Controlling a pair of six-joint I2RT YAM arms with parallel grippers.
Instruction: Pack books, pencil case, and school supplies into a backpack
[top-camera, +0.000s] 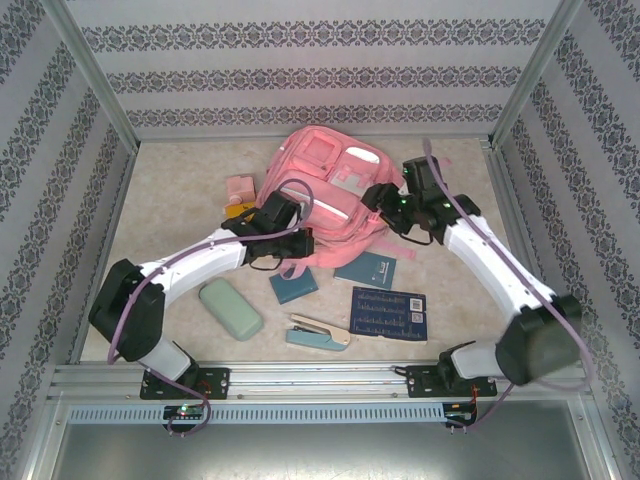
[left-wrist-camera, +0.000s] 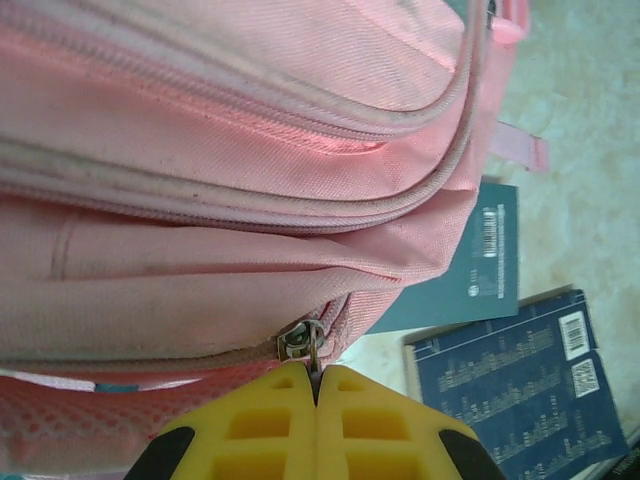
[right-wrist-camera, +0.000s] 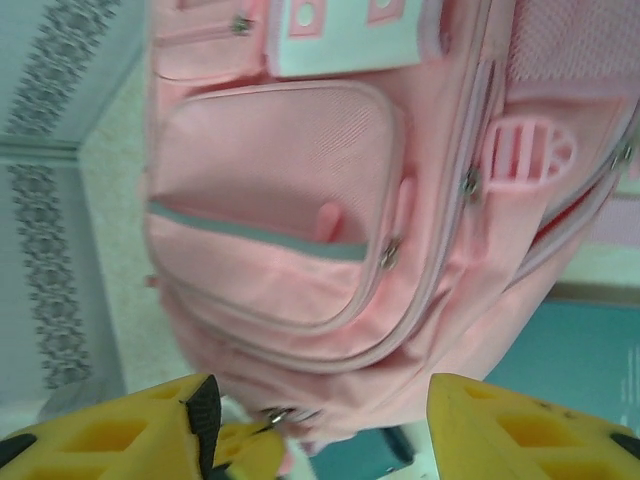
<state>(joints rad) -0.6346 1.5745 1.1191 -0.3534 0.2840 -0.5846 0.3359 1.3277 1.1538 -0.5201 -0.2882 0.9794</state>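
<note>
The pink backpack (top-camera: 330, 190) lies in the middle of the table. My left gripper (left-wrist-camera: 317, 375) is shut on a metal zipper pull (left-wrist-camera: 314, 345) at the backpack's (left-wrist-camera: 230, 180) near edge. My right gripper (right-wrist-camera: 320, 410) hangs open over the backpack's (right-wrist-camera: 300, 200) front pockets, with nothing between its fingers (right-wrist-camera: 480, 420). On the table in front lie a teal book (top-camera: 366, 270), a navy book (top-camera: 390, 312), a small dark-teal block (top-camera: 293, 286), the mint pencil case (top-camera: 230, 308) and the stapler (top-camera: 318, 333). A pink boxy object (top-camera: 240, 188) sits left of the backpack.
Patterned walls with metal posts close in the table on three sides. A metal rail (top-camera: 320, 380) runs along the near edge by both arm bases. The teal book (left-wrist-camera: 470, 270) and the navy book (left-wrist-camera: 520, 390) lie close beside the backpack's corner.
</note>
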